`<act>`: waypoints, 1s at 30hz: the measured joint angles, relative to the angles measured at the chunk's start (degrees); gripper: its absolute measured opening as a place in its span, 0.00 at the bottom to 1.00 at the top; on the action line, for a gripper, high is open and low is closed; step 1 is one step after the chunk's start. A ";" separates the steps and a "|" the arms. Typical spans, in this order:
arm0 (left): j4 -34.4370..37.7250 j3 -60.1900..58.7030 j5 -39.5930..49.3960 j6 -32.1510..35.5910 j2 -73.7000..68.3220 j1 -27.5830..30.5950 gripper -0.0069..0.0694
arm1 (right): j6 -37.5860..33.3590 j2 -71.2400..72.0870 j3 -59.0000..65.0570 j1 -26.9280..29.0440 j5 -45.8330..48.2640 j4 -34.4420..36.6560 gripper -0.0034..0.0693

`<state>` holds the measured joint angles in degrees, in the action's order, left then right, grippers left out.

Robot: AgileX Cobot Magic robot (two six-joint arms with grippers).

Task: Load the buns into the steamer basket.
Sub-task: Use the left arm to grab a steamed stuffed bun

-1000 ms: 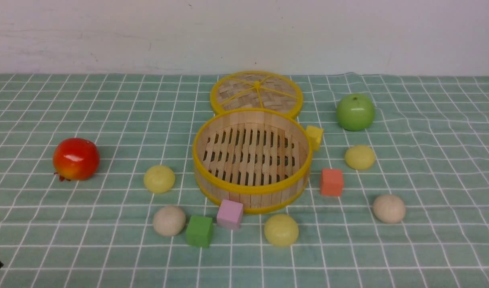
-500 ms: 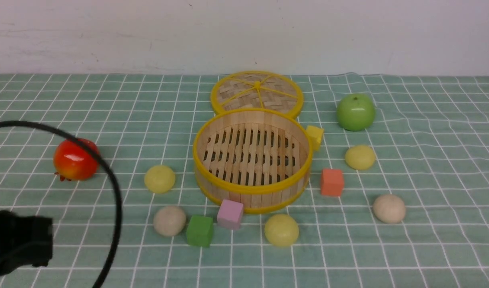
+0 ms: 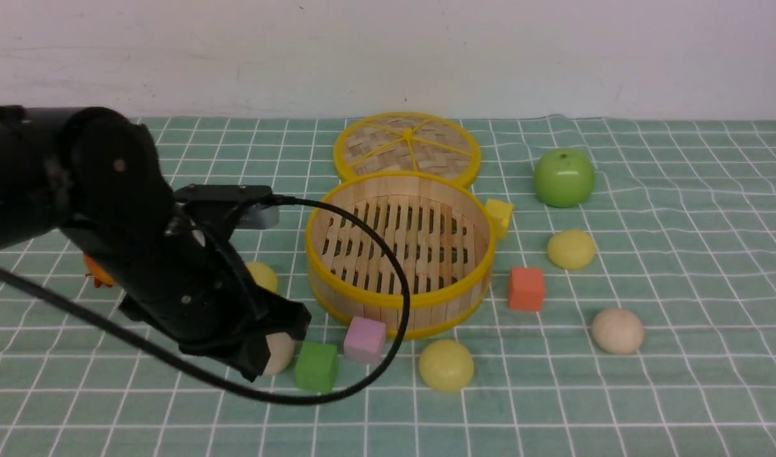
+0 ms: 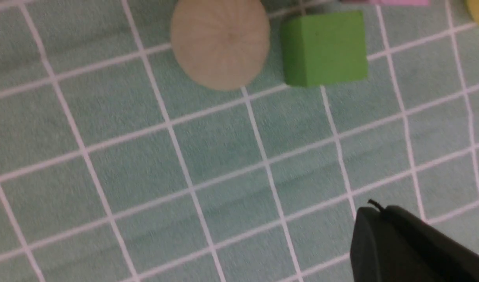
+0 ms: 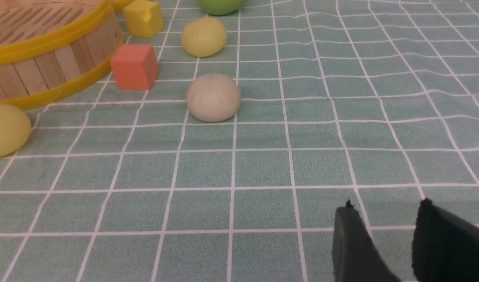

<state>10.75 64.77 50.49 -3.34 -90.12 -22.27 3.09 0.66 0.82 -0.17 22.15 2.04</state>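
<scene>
One black jointed left arm [image 3: 204, 279] has entered the front view within the last second, at the basket's 8-to-9 o'clock; this suggests an approach to the nearer left-hand buns. The round shallow bamboo steamer basket [image 3: 401, 317] stands mid-table, holding no bun. Being circular, it has no long axis; its opening faces up, slats running roughly 12 to 6 o'clock. The left gripper [image 4: 374, 207] has closed, fingers pressed together, pinching nothing visible. The right gripper's [image 5: 387, 203] fingers stand apart, empty. Small domed buns surround the basket: pale yellow [image 3: 446, 365] at 5 o'clock, beige-white [image 3: 618, 331] at 4, beige-white [image 3: 281, 352] at 8, pale yellow [image 3: 571, 249] at 3, pale yellow [image 3: 265, 275] near 9.
</scene>
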 joint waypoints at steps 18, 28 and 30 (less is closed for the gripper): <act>-3.45 7.74 -6.48 0.66 -13.42 4.37 0.37 | 0.00 0.00 0.00 0.00 0.00 0.00 0.38; -3.78 7.77 -8.88 0.71 -17.07 4.37 0.42 | 0.00 0.00 0.00 0.00 0.00 0.00 0.38; -3.78 7.77 -9.17 0.71 -17.54 4.37 0.42 | 0.00 0.00 0.00 0.00 0.00 0.00 0.38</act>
<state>6.97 72.54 41.32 -2.63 -107.66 -17.90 3.09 0.66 0.82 -0.17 22.15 2.04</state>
